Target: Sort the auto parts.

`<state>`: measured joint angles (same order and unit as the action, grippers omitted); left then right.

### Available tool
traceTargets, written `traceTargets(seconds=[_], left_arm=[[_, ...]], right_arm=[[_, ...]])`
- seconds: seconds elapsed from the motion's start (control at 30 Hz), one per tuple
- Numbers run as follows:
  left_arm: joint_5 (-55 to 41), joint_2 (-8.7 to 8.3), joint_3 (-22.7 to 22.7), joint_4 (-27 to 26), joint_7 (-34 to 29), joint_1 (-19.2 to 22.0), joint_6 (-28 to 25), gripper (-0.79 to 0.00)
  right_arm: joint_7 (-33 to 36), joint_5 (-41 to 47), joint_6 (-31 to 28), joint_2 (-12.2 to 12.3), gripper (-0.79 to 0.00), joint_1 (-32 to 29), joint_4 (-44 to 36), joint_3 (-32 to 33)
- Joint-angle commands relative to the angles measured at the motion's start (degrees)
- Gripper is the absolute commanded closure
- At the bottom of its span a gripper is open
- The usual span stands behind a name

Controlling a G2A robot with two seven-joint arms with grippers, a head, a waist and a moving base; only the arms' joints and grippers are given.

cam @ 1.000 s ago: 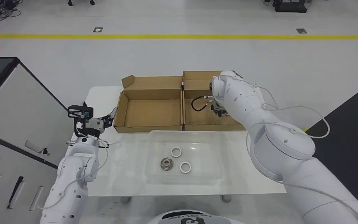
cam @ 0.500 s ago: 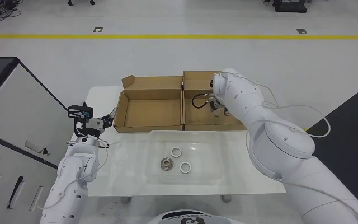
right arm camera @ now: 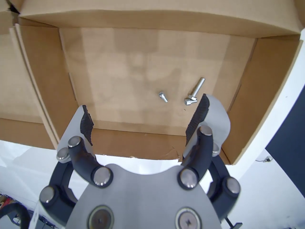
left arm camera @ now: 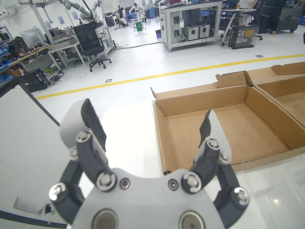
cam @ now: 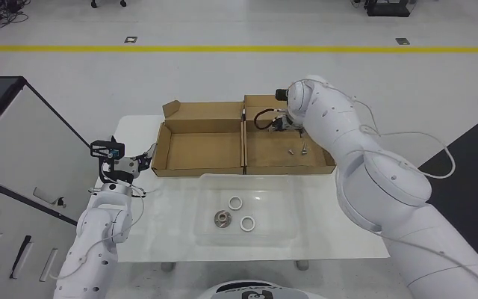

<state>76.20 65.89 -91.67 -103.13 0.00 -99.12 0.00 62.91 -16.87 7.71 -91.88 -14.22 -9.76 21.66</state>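
Note:
Two short bolts and a longer bolt lie on the floor of the right cardboard box, seen from above as small bolts near that box's right side. My right gripper hangs open and empty over this box, near its far wall in the top view. Two white rings and a metal disc-shaped part lie in the clear plastic tray. My left gripper is open and empty beside the left box, at the table's left edge.
The left cardboard box holds nothing and stands flush against the right one. The clear tray sits just in front of both boxes. A grey panel leans by the table's left side.
My right gripper has lifted and drawn back from the right box's floor toward its far wall, uncovering the bolts lying there. The left arm has kept still.

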Motion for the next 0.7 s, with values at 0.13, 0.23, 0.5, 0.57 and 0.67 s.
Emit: traceTargets(seconds=[0.13, 0.23, 0.5, 0.57, 0.67], left_arm=[[0.0, 0.0, 0.0, 0.0, 0.0, 0.0, 0.0, -0.785], [0.0, 0.0, 0.0, 0.0, 0.0, 0.0, 0.0, -0.785], [0.0, 0.0, 0.0, 0.0, 0.0, 0.0, 0.0, -0.785], [0.0, 0.0, 0.0, 0.0, 0.0, 0.0, 0.0, -0.785], [0.0, 0.0, 0.0, 0.0, 0.0, 0.0, 0.0, -0.785]], right_arm=[[0.9, 3.1, -6.1, 1.0, -0.785, 1.5, -0.9, 2.4], [1.6, 4.7, -9.2, 1.7, -0.785, 2.3, -1.3, 3.7], [5.3, 10.2, -17.9, 4.0, -0.785, 3.3, -2.6, 7.8], [6.5, 11.6, -20.1, 4.6, -0.785, 3.4, -3.1, 8.8], [8.4, 13.6, -23.2, 5.7, -0.785, 3.3, -4.3, 10.4]])
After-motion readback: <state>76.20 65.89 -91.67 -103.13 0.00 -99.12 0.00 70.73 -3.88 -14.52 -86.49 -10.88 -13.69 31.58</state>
